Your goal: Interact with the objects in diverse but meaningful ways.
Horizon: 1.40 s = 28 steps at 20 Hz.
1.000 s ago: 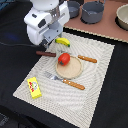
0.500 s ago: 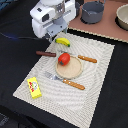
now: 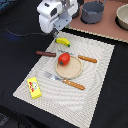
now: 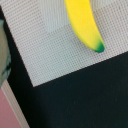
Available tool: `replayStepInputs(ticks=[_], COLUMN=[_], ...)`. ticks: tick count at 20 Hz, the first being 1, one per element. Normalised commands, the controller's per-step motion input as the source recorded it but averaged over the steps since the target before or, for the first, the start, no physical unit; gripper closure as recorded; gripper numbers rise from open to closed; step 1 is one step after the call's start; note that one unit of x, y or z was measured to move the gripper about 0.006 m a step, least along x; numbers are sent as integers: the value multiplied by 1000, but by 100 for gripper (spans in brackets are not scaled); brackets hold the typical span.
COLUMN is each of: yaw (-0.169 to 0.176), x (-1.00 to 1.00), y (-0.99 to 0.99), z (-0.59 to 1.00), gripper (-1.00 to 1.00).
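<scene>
A yellow banana (image 3: 63, 42) with a green tip lies on the woven placemat (image 3: 95, 95) near its far edge, and it shows in the upper part of the wrist view. My gripper (image 3: 56, 33) hangs just above and beside the banana, toward the exterior view's left; its fingers are too blurred to read. A red round fruit (image 3: 64, 58) sits on the tan plate (image 3: 72, 72). The brown sausage (image 3: 46, 53) lies to the plate's left on the mat. The yellow box (image 3: 34, 87) with red marks rests at the mat's near left corner.
A wooden-handled fork (image 3: 65, 81) lies in front of the plate and a knife (image 3: 87, 59) to its right. A grey pot (image 3: 92, 11) and a pale bowl (image 3: 123, 16) stand on the brown surface at the back. Black tabletop (image 4: 90, 95) surrounds the mat.
The arm has shifted toward the back right in the exterior view. The banana and the other objects have stayed where they were.
</scene>
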Motion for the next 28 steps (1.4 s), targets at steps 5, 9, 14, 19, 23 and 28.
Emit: replayStepInputs(ticks=[5,9,14,19,23,28], yaw=[-3,-5,-1,0,0,0], x=[403,528,521,356,190,125], y=[11,2,51,71,94,123], z=[0,0,-14,-74,-119,-210], gripper=[-100,-100,-100,-100,-100,-100])
